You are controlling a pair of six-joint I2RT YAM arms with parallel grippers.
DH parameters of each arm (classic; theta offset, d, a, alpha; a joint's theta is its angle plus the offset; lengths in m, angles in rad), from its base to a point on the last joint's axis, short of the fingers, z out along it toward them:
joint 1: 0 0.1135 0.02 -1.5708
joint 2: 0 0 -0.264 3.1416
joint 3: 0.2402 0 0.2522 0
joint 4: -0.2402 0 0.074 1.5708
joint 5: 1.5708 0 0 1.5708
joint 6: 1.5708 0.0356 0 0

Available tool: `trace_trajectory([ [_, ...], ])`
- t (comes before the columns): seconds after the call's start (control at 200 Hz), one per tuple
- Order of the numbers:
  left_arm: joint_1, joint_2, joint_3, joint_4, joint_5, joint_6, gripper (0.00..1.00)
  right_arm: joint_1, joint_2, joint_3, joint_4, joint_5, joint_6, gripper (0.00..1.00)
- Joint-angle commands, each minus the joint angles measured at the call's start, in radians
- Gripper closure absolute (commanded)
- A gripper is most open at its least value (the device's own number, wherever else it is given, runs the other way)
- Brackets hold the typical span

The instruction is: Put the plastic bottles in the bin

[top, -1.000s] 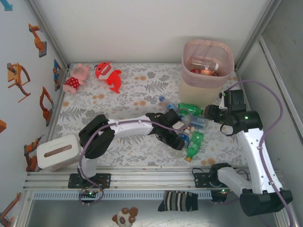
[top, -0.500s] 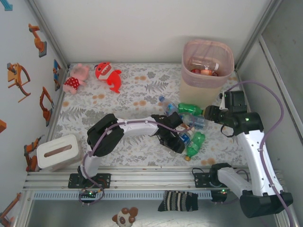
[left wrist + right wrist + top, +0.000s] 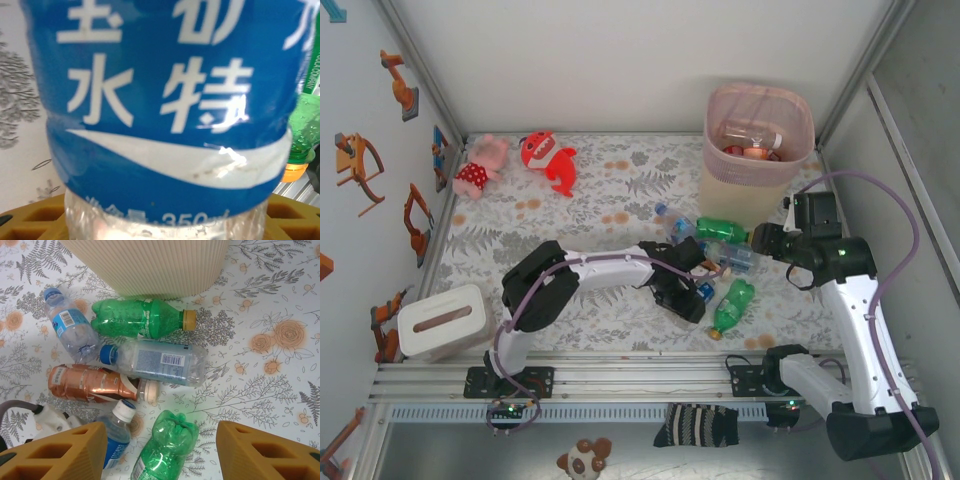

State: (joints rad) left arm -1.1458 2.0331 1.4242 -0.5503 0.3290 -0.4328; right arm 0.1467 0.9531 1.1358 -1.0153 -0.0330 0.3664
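Left jaws are straddling a light, crushable blue-labelled bottle [image 3: 165,100] mid-label, grip uncertain; right jaws are gaping at the bin's [image 3: 712,125] six o'clock.

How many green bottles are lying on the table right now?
2. The far green bottle lies by the bin; the near green bottle lies lower in the right wrist view, beside the blue-labelled bottle. Others may be hidden inside the bin.

plastic bottles [image 3: 155,362] crowd beneath my right gripper [image 3: 161,452]; the bin [image 3: 150,265] walls off beyond; bare mat [image 3: 270,385] lies open rightward.
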Motion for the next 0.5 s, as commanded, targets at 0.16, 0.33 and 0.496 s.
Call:
trace_trajectory([
  [0.16, 0.015, -0.199, -0.038, -0.007, -0.091, 0.062, 0.43, 0.007, -0.014, 0.019, 0.04, -0.047, 0.02, 0.42],
  [0.33, 0.039, -0.306, -0.068, 0.04, -0.087, 0.129, 0.45, 0.007, -0.04, 0.023, 0.145, -0.156, 0.057, 0.42],
  [0.496, 0.062, -0.425, -0.142, 0.144, -0.066, 0.218, 0.45, 0.007, -0.055, 0.036, 0.261, -0.26, 0.106, 0.41],
])
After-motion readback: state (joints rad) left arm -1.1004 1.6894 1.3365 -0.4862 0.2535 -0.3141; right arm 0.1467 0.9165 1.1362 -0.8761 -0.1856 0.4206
